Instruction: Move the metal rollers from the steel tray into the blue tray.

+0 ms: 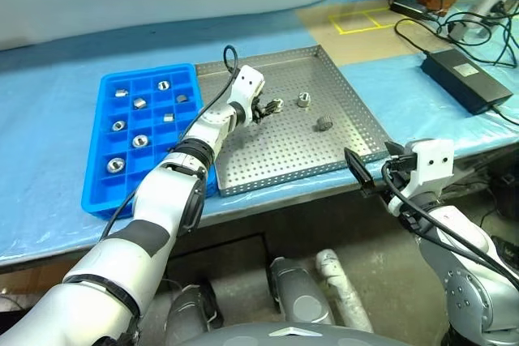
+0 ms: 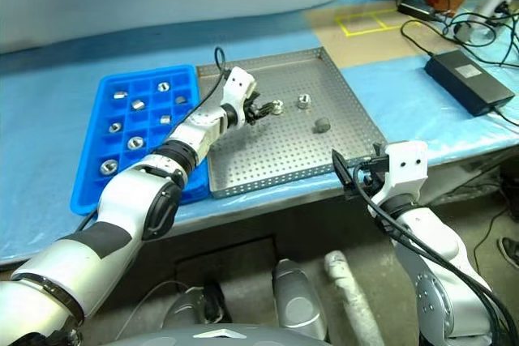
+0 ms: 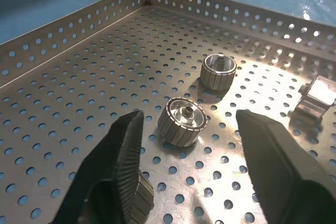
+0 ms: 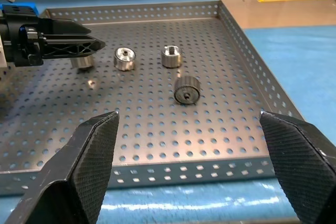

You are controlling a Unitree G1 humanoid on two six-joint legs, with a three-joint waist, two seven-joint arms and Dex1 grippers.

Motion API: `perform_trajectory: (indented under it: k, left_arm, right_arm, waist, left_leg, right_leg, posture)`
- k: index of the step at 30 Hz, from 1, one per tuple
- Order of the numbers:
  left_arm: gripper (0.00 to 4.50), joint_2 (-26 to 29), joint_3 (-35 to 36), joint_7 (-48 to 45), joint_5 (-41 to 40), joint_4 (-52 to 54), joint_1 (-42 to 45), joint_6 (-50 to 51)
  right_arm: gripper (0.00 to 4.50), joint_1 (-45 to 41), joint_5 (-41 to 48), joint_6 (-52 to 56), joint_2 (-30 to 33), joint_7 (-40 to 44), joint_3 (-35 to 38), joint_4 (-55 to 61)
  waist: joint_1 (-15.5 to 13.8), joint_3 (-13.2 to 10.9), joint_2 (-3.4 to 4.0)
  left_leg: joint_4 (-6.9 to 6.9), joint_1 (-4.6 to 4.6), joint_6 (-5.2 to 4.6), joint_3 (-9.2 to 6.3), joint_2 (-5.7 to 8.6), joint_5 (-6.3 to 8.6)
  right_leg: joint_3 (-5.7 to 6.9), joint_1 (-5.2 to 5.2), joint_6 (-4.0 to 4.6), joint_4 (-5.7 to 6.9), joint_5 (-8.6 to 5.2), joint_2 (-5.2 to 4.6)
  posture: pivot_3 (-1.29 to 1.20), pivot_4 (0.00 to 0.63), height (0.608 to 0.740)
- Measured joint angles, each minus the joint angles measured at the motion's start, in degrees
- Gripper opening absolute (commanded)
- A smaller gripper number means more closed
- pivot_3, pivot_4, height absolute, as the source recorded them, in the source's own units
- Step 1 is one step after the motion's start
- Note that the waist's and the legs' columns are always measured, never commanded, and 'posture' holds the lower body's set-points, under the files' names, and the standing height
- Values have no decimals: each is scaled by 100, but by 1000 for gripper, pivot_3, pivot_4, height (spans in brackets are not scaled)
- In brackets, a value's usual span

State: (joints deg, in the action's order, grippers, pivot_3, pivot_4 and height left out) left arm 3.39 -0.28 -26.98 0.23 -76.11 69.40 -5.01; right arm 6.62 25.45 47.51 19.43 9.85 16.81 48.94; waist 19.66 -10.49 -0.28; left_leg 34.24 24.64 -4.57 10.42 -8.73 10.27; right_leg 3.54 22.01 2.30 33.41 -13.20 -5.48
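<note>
Four metal rollers (image 4: 187, 89) on steel tray (image 1: 276, 155), left gripper (image 3: 186, 145) fingers apart around one, right gripper (image 4: 189, 182) fingers apart before tray's near rim

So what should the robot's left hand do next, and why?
Probably ease forward and close on the nearest roller. The left gripper is open over the steel tray, and that roller lies just ahead of its fingers, not yet gripped.

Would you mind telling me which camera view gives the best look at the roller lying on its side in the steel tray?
The right wrist view: the dark roller lies unobstructed on the steel tray, its end face and centre hole toward the camera. Both eye views show it small and far off. The left wrist view shows a roller at its edge, but I cannot tell whether it is this one.
</note>
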Motion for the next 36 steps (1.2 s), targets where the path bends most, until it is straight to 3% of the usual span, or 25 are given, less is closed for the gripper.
perform_trajectory:
  k: [1, 5, 16, 36]
  left_arm:
    - [4418, -10, 4, 109, 40, -6, 4, 43]
    - [4418, -2, 19, 460, 159, -15, 39, 114]
    - [4418, 96, 141, 1279, 265, -16, 153, 261]
    - [4418, 366, 472, 1627, 234, 1, -50, 512]
  right_arm:
    - [4423, 73, 5, 0, 0, -5, 14, 31]
    - [4423, 186, 11, 0, 0, -26, 93, 122]
    - [4423, 308, 23, -13, 35, -43, 218, 135]
    - [4423, 24, 18, -222, 264, 309, 94, -551]
  waist:
    - [48, 0, 0]
    - [255, 0, 1]
    - [646, 1, 2]
    - [639, 0, 4]
  left_leg:
    - [4, 2, -2, 0, 0, 2]
    - [7, 22, -2, -21, 4, 2]
    - [7, 46, -11, -38, 22, 7]
    - [47, 57, -58, -61, 76, 33]
  right_leg:
    - [2, -1, -7, -5, 4, -1]
    - [19, -12, -65, -53, 39, -3]
    - [57, -13, -71, -70, 41, -29]
    - [90, -51, -77, -69, 38, -93]
  posture:
    - [-944, 150, 740]
    - [-955, 150, 740]
    - [-919, 150, 740]
    - [-841, 150, 740]
